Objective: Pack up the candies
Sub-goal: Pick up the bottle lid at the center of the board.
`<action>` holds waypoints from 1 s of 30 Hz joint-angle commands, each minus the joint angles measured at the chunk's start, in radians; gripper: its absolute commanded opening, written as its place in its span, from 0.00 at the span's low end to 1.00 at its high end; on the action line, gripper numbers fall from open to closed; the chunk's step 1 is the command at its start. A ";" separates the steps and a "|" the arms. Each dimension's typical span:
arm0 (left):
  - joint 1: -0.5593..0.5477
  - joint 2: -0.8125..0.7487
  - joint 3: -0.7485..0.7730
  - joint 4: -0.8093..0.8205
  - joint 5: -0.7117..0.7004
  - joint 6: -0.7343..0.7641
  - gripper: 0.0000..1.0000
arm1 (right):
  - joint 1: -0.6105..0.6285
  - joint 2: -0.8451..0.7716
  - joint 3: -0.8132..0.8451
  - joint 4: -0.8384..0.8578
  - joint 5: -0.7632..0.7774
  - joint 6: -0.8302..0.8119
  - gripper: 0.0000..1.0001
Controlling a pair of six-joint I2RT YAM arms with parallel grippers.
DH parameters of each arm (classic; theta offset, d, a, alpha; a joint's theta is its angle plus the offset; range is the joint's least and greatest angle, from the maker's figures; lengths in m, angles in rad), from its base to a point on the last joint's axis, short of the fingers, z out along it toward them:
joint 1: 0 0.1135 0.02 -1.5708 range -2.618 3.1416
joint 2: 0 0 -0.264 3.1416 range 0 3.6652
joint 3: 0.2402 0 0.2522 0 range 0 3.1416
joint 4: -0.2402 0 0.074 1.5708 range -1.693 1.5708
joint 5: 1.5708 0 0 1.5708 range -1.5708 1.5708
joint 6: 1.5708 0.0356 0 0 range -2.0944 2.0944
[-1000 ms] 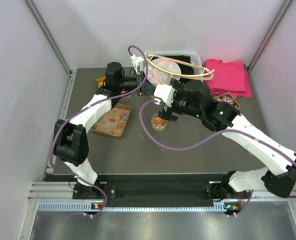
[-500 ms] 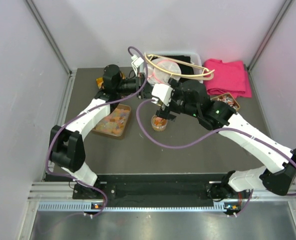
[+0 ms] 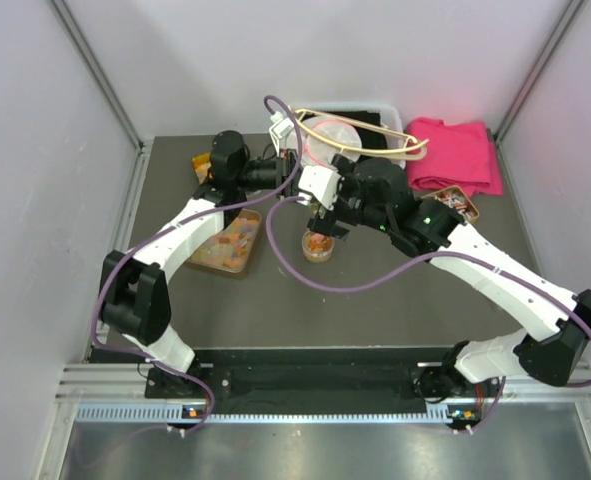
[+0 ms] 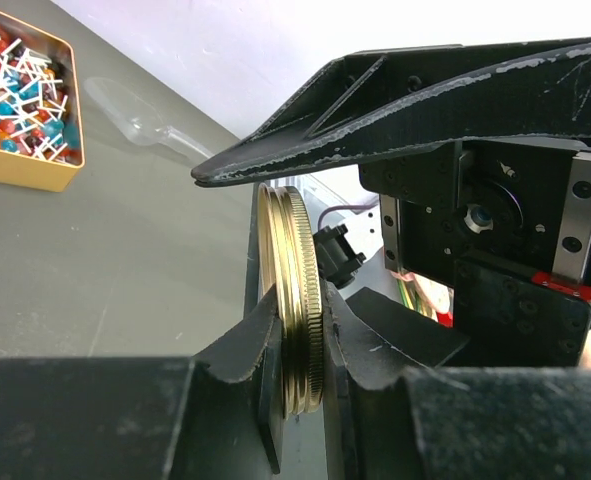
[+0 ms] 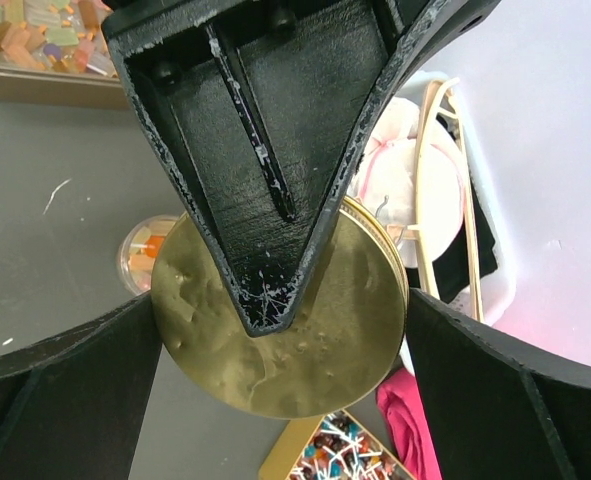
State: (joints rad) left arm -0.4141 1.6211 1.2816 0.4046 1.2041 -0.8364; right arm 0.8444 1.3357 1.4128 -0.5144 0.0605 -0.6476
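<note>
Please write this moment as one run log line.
left gripper: shut on lid | right gripper: open, lid between fingers | jar: uncapped, candies inside

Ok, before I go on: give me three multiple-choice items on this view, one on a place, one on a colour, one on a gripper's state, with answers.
1. Where does the candy jar stand?
A) on the pink cloth
B) on the table, by the right gripper
C) in the white bin
2. What colour is the lid?
A) red
B) white
C) gold
3. How is the right gripper?
A) open
B) shut on the lid
C) shut on a spoon
Answers:
1 B: the top view shows it there.
2 C: it shines gold.
3 A: its fingers stand wide apart, and only the left gripper pinches the lid.
</note>
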 commanded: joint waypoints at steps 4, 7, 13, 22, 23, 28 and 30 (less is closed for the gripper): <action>-0.003 -0.021 -0.002 0.034 0.009 0.023 0.00 | 0.010 -0.012 0.051 0.046 0.035 -0.018 0.99; -0.002 -0.010 0.004 0.034 0.005 0.020 0.00 | 0.010 -0.017 0.038 0.050 0.038 -0.030 0.99; -0.003 0.008 0.004 0.033 -0.001 0.020 0.00 | 0.031 -0.013 0.017 0.067 0.075 -0.049 0.99; -0.005 0.016 0.005 0.025 -0.003 0.030 0.00 | 0.033 0.002 0.038 0.050 0.055 -0.040 0.99; -0.005 0.016 0.004 0.025 -0.003 0.030 0.00 | 0.035 0.003 0.038 0.047 0.050 -0.038 0.99; -0.006 0.017 -0.001 0.023 -0.006 0.034 0.00 | 0.035 0.002 0.044 0.034 0.041 -0.038 0.86; -0.006 0.016 0.002 0.023 -0.005 0.033 0.01 | 0.035 0.002 0.046 0.031 0.044 -0.043 0.81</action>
State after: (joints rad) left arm -0.4141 1.6356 1.2816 0.4004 1.1885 -0.8211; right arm 0.8680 1.3384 1.4151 -0.5156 0.1043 -0.6880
